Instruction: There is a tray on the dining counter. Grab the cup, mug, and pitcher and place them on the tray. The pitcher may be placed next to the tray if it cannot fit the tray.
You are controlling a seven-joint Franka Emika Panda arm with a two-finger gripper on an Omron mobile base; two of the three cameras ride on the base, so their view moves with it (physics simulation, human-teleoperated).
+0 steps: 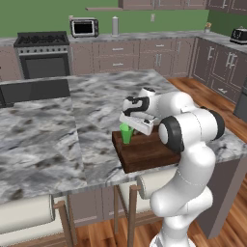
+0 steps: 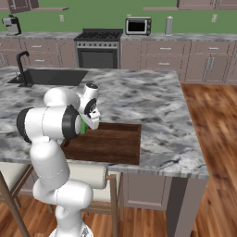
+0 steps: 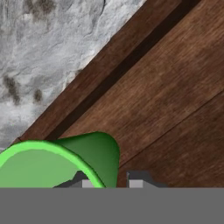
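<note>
The green cup (image 1: 127,134) (image 2: 83,126) (image 3: 61,164) stands upright at the left end of the dark wooden tray (image 1: 150,155) (image 2: 111,144) (image 3: 170,96), which lies on the marble dining counter (image 1: 96,106) (image 2: 139,97) (image 3: 43,52) near its front edge. My gripper (image 1: 130,126) (image 2: 86,121) (image 3: 109,181) points down over the cup, one fingertip inside the rim and one outside. The jaws stand slightly parted, with a small gap showing beside the cup's wall. The mug and the pitcher are out of view.
A black sink (image 1: 34,89) (image 2: 51,76) is set into the counter beyond the tray. Padded stools (image 1: 24,212) (image 2: 92,176) stand under the counter's near edge. The rest of the tray to the right of the cup is bare wood. A stove (image 1: 42,53) (image 2: 98,46) stands by the back wall.
</note>
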